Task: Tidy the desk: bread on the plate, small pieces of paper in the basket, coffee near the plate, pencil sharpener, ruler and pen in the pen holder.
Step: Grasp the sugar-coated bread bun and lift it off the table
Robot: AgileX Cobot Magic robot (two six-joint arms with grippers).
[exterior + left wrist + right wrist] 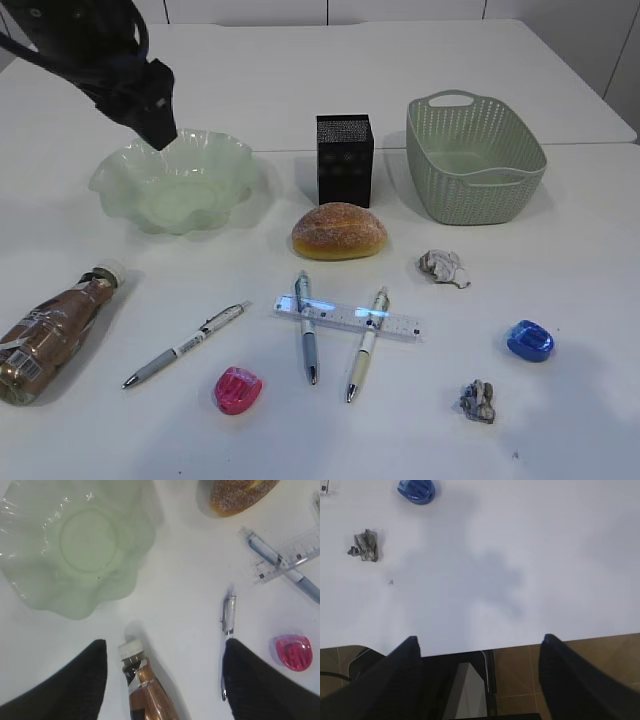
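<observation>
Nothing on this desk is sorted yet, by my reading: the bread [339, 230] sits on the bare table just in front of the black pen holder [345, 159], while the wavy green plate [112, 183] stands empty to its left. My left claw [165, 680] hangs over the near side of that plate with its fingers spread wide and nothing between them; below it lies the coffee bottle [146, 687] on its side, cap pointing toward the plate. Further out, a clear ruler [347, 316] rests across two pens [306, 340], a third pen [185, 346] lies apart to the left, and a pink sharpener [238, 390] and a blue sharpener [529, 341] sit well apart on the near side. Two paper scraps [444, 267] lie right of the bread, and the basket [425, 160] behind them appears empty, though its near wall hides part of the floor. My right claw [480, 672] also stands open and empty, over the table's edge, near the darker scrap and the blue sharpener. The risks I see: the lying bottle could roll from a glancing touch, the thin plate could skid if I nudge its rim, and lifting the ruler carelessly might drag both pens along.
</observation>
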